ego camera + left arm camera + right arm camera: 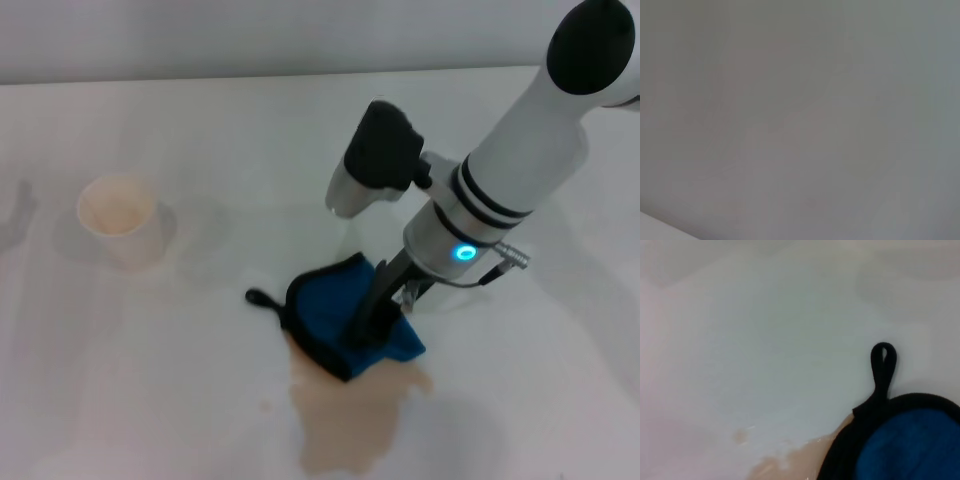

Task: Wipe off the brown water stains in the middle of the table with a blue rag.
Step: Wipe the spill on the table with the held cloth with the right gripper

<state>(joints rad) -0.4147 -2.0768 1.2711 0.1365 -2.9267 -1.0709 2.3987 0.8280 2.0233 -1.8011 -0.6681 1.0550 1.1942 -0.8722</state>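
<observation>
The right arm is reaching down from the upper right of the head view, its right claw (372,322) pressing into the middle of the blue rag (330,310); the dark fingers are sinking into the bunched cloth and appear to be pinching it. The rag is lying on the white counter (180,380), near the centre, with its black trim facing the near side and its small black loop tab (258,296) sticking out flat toward the robot's left. The rag's near edge is overlapping the far end of the brown water stains (350,415), a tan puddle spreading from under the cloth toward the near edge of the counter. The right wrist view is showing the same loop (883,360), the rag's dark border with blue beyond it (910,450), and the puddle's pale edge (790,462) touching the trim. A white paper cup (120,220) is standing upright well apart on the robot's left. The left claw is not appearing in any view; its wrist camera is showing only plain grey surface.
</observation>
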